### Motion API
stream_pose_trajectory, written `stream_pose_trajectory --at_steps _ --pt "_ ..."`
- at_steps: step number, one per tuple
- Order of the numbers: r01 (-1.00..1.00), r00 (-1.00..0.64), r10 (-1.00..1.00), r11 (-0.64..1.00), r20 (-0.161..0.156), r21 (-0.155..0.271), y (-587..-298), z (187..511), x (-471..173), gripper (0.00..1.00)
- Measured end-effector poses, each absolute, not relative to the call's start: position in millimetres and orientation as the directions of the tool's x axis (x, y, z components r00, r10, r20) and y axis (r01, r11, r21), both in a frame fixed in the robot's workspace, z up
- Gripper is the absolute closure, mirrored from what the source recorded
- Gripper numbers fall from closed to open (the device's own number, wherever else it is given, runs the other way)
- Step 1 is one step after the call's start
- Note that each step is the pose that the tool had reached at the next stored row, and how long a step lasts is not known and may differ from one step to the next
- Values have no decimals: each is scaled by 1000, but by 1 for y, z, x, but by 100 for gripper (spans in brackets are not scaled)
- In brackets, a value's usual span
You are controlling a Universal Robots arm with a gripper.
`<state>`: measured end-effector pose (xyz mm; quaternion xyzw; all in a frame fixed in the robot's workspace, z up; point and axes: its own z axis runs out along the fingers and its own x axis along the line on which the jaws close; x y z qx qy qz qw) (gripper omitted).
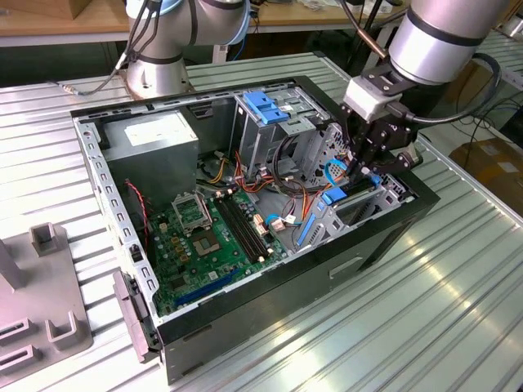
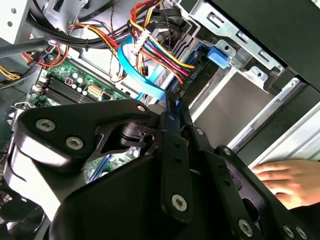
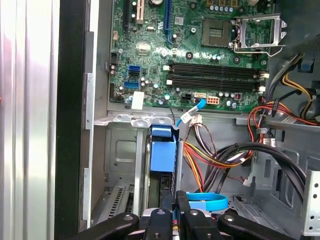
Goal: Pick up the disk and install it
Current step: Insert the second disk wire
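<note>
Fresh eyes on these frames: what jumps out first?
The open computer case on the ribbed metal table, its green motherboard exposed. The arm's black hand reaches into the drive bay at the exterior view's right. In the second wrist view, a person's hand rests beside the case.

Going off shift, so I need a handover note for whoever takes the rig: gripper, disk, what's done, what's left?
Gripper: down inside the computer case, at the drive bay on the exterior view's right. It's nearly shut.
Disk: on edge in the bay slot, right by the gripper.
Done: disk is off the table and in the bay.
Left: can't confirm it's fully seated.
Caution: a person's hand is beside the case in the second wrist view.
</note>
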<state>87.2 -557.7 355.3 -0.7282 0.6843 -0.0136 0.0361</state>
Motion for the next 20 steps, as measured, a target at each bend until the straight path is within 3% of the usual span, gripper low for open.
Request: stream_pose_trajectory --at_steps 13,20 --pt "-987 102 -994 -97 -32 -131 -563 352 79 84" --pt "-987 97 -995 -92 -32 -132 -563 349 78 84"
